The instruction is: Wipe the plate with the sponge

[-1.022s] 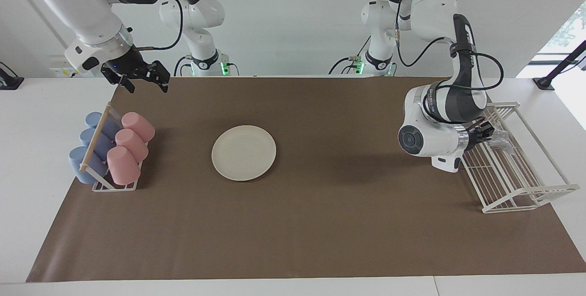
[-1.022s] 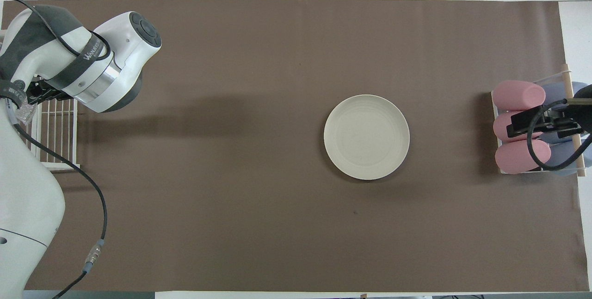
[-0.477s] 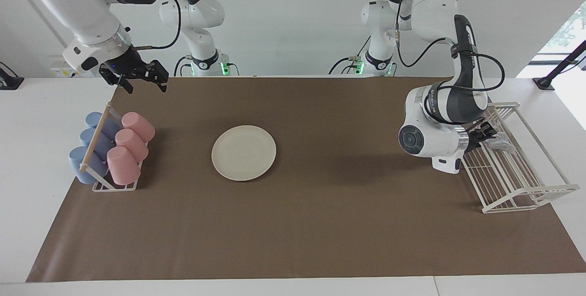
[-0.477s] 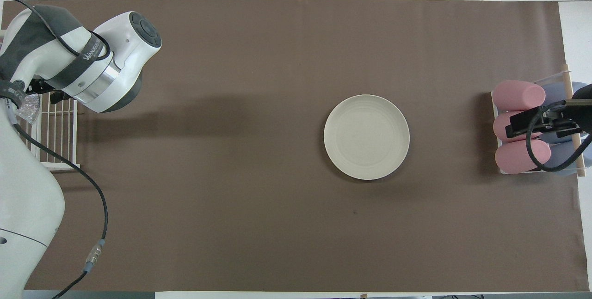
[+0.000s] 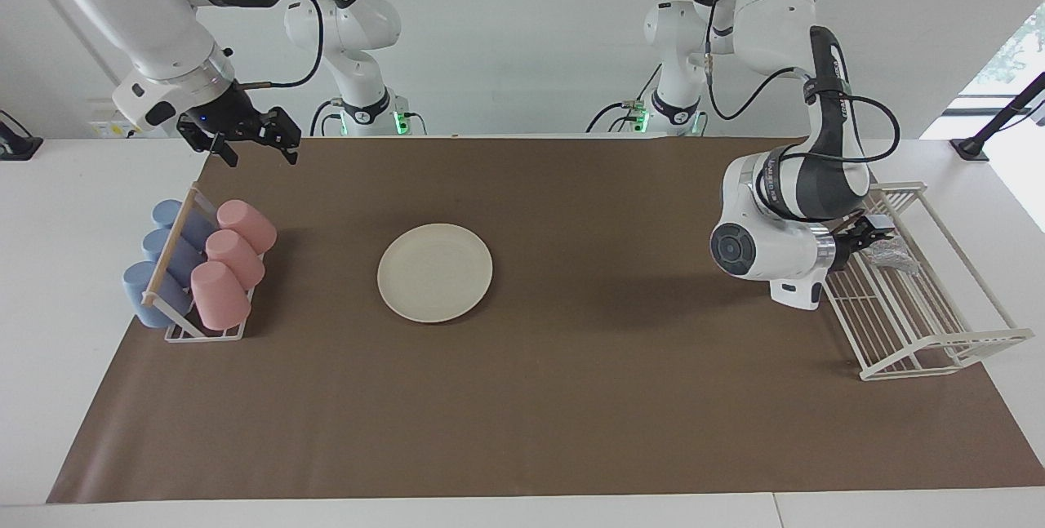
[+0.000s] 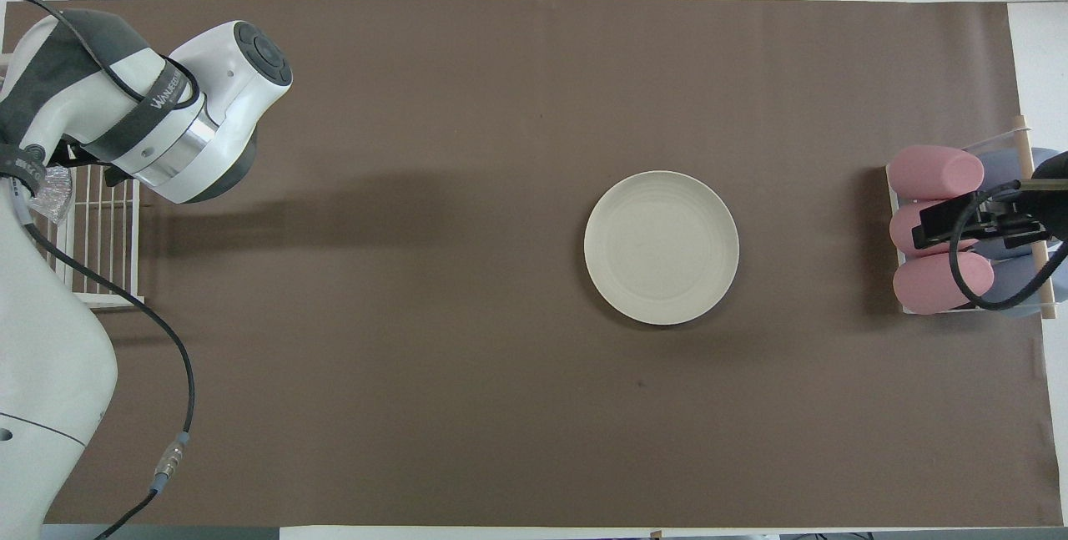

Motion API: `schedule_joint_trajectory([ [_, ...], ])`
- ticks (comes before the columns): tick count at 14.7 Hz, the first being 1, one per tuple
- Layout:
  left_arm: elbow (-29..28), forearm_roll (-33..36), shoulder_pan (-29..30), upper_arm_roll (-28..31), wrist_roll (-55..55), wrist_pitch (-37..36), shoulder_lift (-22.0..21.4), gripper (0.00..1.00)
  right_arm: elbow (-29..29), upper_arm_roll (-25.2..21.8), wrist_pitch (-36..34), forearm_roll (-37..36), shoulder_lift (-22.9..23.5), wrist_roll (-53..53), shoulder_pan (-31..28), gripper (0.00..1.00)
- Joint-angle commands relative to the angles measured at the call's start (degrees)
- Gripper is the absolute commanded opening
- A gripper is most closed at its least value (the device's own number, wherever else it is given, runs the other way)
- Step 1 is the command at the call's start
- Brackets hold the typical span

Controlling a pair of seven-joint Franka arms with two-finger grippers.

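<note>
The right gripper [image 5: 255,142] hangs in the air over the cup rack, at the right arm's end. Its two black fingers are spread apart, with nothing between them. This arm waits.

The left gripper [image 5: 873,236] is over the white wire rack [image 5: 939,332] at the left arm's end of the table. It sits right at the sponge [image 5: 891,251], and the fingers are wide open, but the arm hides much of the grip. The sponge is a small, shiny, grey, crinkly wad. It is up over the rack's thin white bars, at the end of the rack nearer the robots. Nothing else shows in the rack.

The plate [image 5: 434,272] is round, flat and cream-white, with a dull smooth top. It lies on the mat near the middle of the table, a little toward the right arm's end, well apart from the sponge. It is bare on top.

At the right arm's end stands a small cup rack [image 5: 196,324] with a wooden bar across it. It holds three pink cups [image 5: 231,264] and three blue cups [image 5: 167,259], all lying tipped on their sides in two rows. The cups are smooth and rounded.

The mat is plain, flat and brown, and covers most of the white table [image 5: 49,267].
</note>
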Motion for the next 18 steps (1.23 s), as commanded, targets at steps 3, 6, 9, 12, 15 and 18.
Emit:
schedule_joint_trajectory([
  [3,0.8,-9.4,1.1,0.1,0.2,5.0,-3.9,1.0,-0.7,0.3,1.1,-0.9,-0.6,-1.1,-0.1,1.0],
  [6,1.7,-17.7,3.9,0.0,4.8,6.4,-8.1,1.0,-0.7,0.3,1.1,-0.9,-0.6,-1.3,-0.1,1.0],
  [9,5.6,-26.4,5.5,0.3,8.8,5.9,-10.5,1.0,-0.7,0.3,1.1,-0.9,-0.6,-1.1,-0.1,1.0],
  [12,5.6,-35.4,7.4,0.3,9.5,6.2,-15.9,1.0,-0.7,0.3,1.1,-0.9,-0.6,-0.9,-0.2,1.0],
  [15,4.6,-47.0,11.0,0.3,16.4,5.5,-22.6,1.0,-0.6,0.3,1.1,-0.9,-0.5,0.3,-0.6,1.0],
  [18,2.5,-54.2,11.7,0.3,20.8,3.5,-26.7,1.0,-0.6,0.3,1.1,-0.9,-0.5,0.4,-0.6,1.0],
])
